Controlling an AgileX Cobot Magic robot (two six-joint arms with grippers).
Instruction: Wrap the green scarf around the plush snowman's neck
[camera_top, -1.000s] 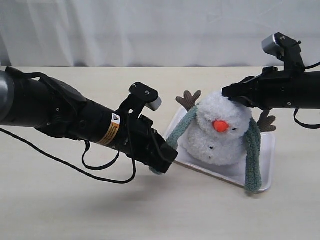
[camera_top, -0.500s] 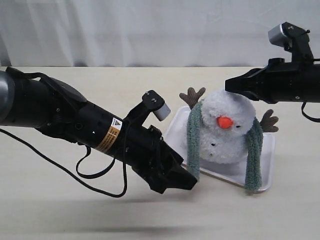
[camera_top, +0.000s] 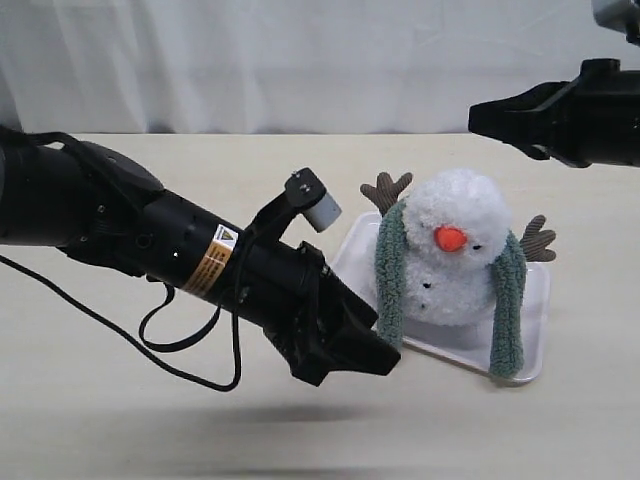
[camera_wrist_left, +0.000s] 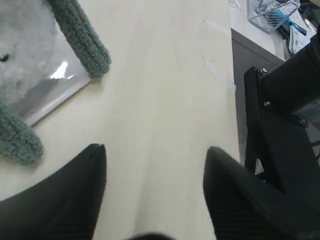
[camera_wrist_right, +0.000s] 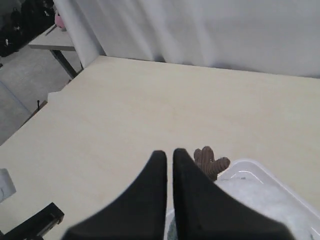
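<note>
Curtain, white and pleated, closes off the back of the room, and a pale tabletop runs the full width in front of it. From the left a thick black left arm slopes down low over the tabletop. Its jaws are spread wide and empty, with only bare tabletop between them. The right arm hangs higher at the right. Its jaws are pressed together on nothing, above the snowman's head and apart from it.

A white tray lies right of centre, and the snowman sits upright on it, orange nose to the front. The scarf is draped behind its neck, with both ends hanging straight down the front, one on each side of the body, uncrossed. The end on the left arm's side drops to the tray's rim just beside the open left jaws and outside them. The other end hangs over the tray's front edge. A small wire basket sits beyond the tabletop's edge.
</note>
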